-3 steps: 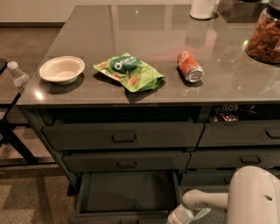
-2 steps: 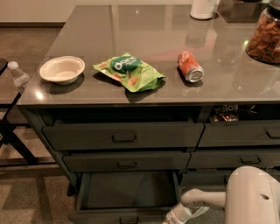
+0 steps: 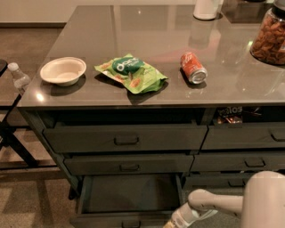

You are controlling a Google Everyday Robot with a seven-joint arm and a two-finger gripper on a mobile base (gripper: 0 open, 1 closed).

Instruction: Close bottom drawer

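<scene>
The grey counter (image 3: 133, 31) fills most of the view, its glossy top carrying several things well apart from one another. Beneath it sits the wide stack of three drawers: the top drawer (image 3: 89, 139) and the middle drawer (image 3: 98, 164) are pushed in, while the bottom drawer (image 3: 129, 193) is pulled far out toward the camera, its dark inside bare and its low front with the small bar handle cut by the lower edge of the view. To the right is the narrower stack (image 3: 249, 138), where printed packets (image 3: 229, 115) show in the gap under the counter top. The robot's white arm (image 3: 262, 200) comes in from the lower right corner and reaches left and down. On the counter's far right a jar (image 3: 269, 40) of brown nuts is partly cropped. A green chip bag (image 3: 131, 73) lies flat near the front edge, a white bowl (image 3: 63, 71) stands to its left, and a red can (image 3: 193, 67) lies on its side to its right. A white container (image 3: 207, 8) stands at the back. A bottle (image 3: 20, 78) stands off the counter's left edge. The gripper (image 3: 173, 222) is at the bottom edge, just beside the bottom drawer's right front corner; it is mostly cropped, so how far it is spread and whether it grips anything cannot be told.
</scene>
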